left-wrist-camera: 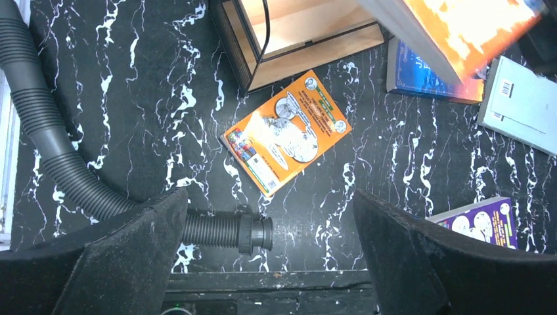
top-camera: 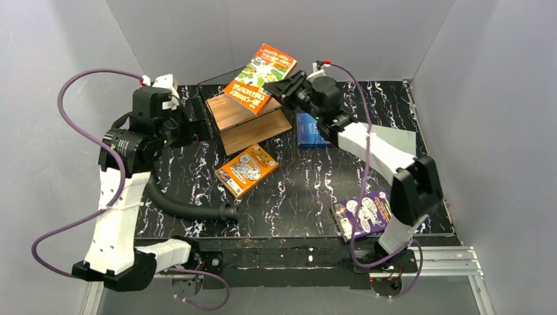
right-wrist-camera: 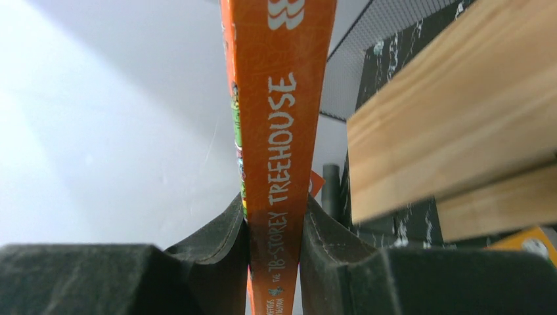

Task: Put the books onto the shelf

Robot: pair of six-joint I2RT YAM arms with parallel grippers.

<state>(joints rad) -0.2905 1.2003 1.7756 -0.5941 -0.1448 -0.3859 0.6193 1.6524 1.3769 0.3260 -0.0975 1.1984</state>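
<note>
**Worktop.** The worktop [top-camera: 302, 190] is black with white marble veining, enclosed by plain grey walls.

**Shelf.** The shelf [top-camera: 246, 121] stands at the far centre of the worktop. It has a black wire frame and two light wooden boards. No book lies flat on either board.

**Hose.** A black corrugated hose [top-camera: 177, 203] runs across the near left of the worktop.

**Books.**
- The red-green book [top-camera: 261, 71] is held tilted above the far right corner of the shelf's top board. Whether it touches the board cannot be told. The spine reads "THE 78-STOREY TREEHOUSE" in the right wrist view.
- The orange book [top-camera: 246, 169] lies flat, cover up, just in front of the shelf. Its print is too small to read.
- The blue book [top-camera: 309, 131] lies flat to the right of the shelf, partly under the right arm.
- The grey-green book [top-camera: 394, 138] lies further right. A barcode label shows in the left wrist view.
- The purple book [top-camera: 363, 213] lies at the near right edge.

**Claws.**
- The right claw [top-camera: 284, 85] is clamped on the red-green book, one pad on each cover, spine facing the wrist camera.
- The left claw [top-camera: 200, 121] hangs just left of the shelf, jaws wide apart, with nothing between them.
</note>
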